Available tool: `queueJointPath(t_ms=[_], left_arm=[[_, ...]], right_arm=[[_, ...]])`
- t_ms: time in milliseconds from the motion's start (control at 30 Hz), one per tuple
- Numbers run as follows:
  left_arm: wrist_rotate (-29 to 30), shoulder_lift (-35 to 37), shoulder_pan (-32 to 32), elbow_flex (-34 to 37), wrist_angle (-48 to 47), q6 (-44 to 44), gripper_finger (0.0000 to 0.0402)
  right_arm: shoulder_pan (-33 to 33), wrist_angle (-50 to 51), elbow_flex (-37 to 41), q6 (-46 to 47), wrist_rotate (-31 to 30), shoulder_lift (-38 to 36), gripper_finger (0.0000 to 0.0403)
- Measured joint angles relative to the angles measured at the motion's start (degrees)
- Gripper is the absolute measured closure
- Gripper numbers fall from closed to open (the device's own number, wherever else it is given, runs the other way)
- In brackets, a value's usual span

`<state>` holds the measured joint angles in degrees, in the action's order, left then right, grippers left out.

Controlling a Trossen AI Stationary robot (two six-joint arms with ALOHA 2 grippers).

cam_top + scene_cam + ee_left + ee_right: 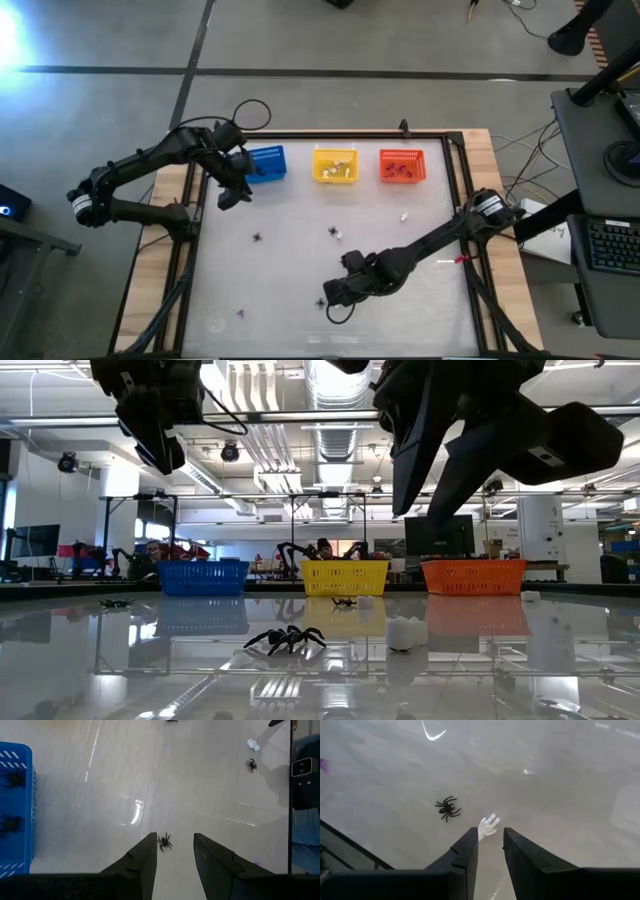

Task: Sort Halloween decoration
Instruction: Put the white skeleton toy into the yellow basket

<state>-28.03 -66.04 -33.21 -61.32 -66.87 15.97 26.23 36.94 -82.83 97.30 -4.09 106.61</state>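
Currently the Halloween decoration lies scattered on the glossy desk (420, 300): a black spider (448, 808) and a whitish piece (489, 826) sit just beside each other near the front middle, directly ahead of the right pincer (490, 845). That pincer hangs low over the desk with its fingers parted narrowly and nothing between them; the whitish piece lies just off the fingertips. A second spider (258, 238) rests left of centre, another spider with a whitish piece (335, 232) in the middle, a white bit (404, 215) toward the right, and a purple piece (240, 313) at the front left. Three baskets stand in a row along the far edge: the blue basket (266, 163) holds spiders, the yellow basket (335, 166) whitish pieces, the orange basket (402, 166) purple ones. The left pincer (173, 851) hangs above the desk beside the blue basket, fingers moderately apart and empty.
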Motion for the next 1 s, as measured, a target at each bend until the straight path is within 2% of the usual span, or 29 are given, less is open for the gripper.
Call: queueJointPath(t_ms=[133,233,333,467,567,800,1000], left_arm=[[0.01,0.00,0.02,0.00,0.00,0.00,0.0290],[0.01,0.00,0.02,0.00,0.00,0.01,0.0290],[0.00,0.00,0.00,0.00,0.00,0.00,0.0290],[0.01,0.00,0.02,0.00,0.00,0.00,0.0290],[0.01,0.00,0.01,0.00,-0.02,0.00,0.0290],[0.00,0.00,0.02,0.00,0.00,-0.17,0.0290],[0.00,0.00,0.02,0.00,-0.02,-1.29,0.0290]], right_arm=[[0.29,0.03,0.00,1.47,0.01,0.00,0.0293],[0.29,0.09,0.00,-0.38,-0.09,0.00,0.0245],[0.27,1.62,0.00,-6.28,-0.53,0.00,0.0196],[0.18,1.88,0.00,-10.06,-0.59,0.00,0.0156],[-0.06,1.46,0.00,-8.82,-0.54,0.00,0.0145],[-0.12,1.05,-0.17,-4.09,-0.50,0.00,0.0145],[-0.28,0.82,-0.17,-7.47,-4.29,0.00,0.0147]])
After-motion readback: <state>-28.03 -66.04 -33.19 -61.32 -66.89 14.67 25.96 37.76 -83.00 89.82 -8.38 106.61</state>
